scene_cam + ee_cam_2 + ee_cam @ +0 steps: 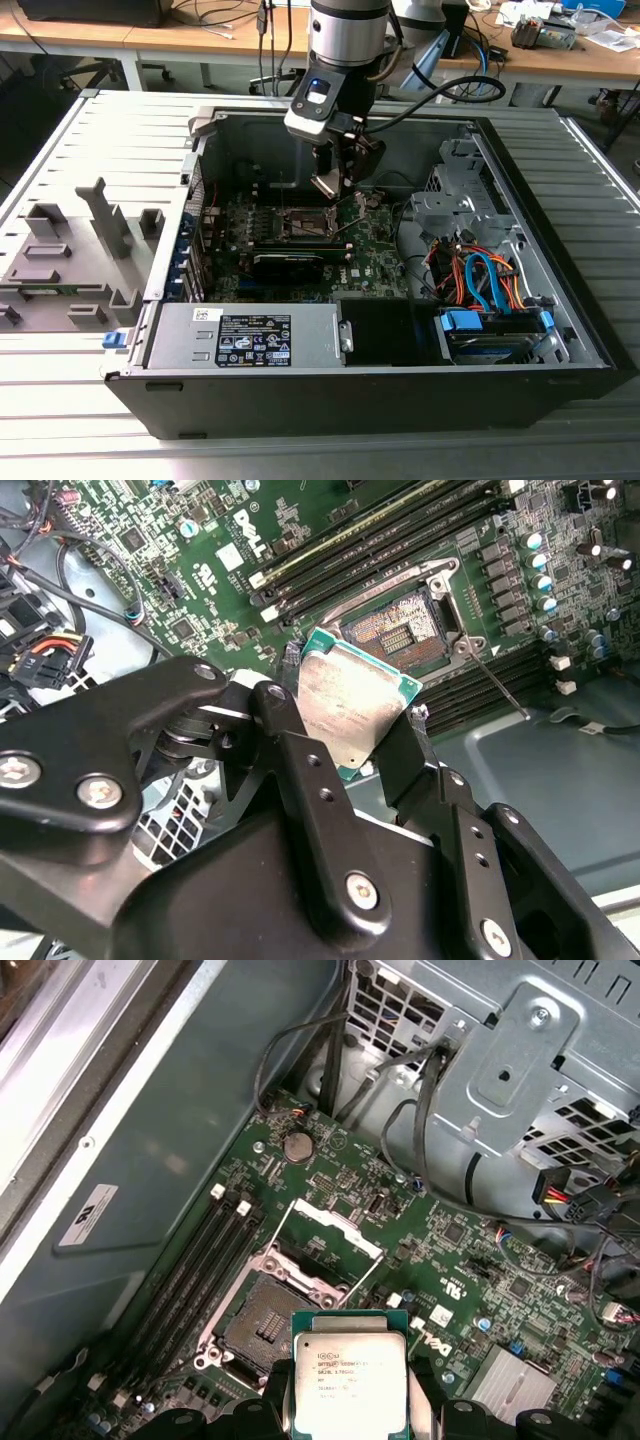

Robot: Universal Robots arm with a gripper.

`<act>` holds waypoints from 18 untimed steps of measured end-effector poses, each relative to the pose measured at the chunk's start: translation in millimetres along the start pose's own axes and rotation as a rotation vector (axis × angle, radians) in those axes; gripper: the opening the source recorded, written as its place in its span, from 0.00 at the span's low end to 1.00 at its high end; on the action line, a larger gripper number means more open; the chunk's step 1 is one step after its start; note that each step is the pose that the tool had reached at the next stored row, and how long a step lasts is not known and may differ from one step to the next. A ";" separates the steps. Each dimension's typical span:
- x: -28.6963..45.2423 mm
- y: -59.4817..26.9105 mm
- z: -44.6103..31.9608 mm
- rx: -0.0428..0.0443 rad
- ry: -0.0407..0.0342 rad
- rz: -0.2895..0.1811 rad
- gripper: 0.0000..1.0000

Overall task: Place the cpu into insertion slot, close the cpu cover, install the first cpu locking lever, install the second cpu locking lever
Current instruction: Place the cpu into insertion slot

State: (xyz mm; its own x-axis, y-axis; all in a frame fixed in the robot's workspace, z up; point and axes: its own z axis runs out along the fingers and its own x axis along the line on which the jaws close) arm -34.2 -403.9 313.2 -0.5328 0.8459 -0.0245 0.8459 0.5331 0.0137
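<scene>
— What is your gripper (348, 735) holding?
— It's clamped on the cpu (352, 695) by its edges, leaving the underside free, and you're hovering near the bare insertion slot (400, 630). The cpu cover (335, 1228) stands swung open, so nothing blocks seating.

Gripper (334, 180) hung just above the insertion slot (300, 222), clamping the cpu (327, 185). Graphics card (288, 263) lay just beside the slot, with blue cables (487, 280) well apart toward the exterior view's right.
</scene>
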 end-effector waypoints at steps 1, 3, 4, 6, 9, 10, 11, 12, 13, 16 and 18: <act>0.0 0.0 0.0 0.0001 -0.0001 0.002 0.54; 0.0 0.0 0.0 0.0007 -0.0008 0.008 0.54; 0.0 0.0 0.0 0.0008 -0.0010 0.010 0.54; 0.0 0.0 0.0 0.0011 -0.0014 0.014 0.54; 0.0 0.0 0.0 0.0018 -0.0022 0.022 0.54; 0.0 0.0 0.0 0.0020 -0.0025 0.024 0.54; 0.0 0.0 0.0 0.0022 -0.0027 0.026 0.54; 0.0 0.0 0.0 0.0023 -0.0029 0.028 0.54; 0.0 0.0 0.0 0.0025 -0.0031 0.030 0.54; 0.0 0.0 0.0 0.0030 -0.0038 0.037 0.54; 0.0 0.0 0.0 0.0035 -0.0044 0.043 0.54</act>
State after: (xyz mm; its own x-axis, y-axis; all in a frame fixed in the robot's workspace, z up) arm -34.2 -403.9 313.2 -0.4959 0.8679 -0.0284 0.8680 0.4964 0.0113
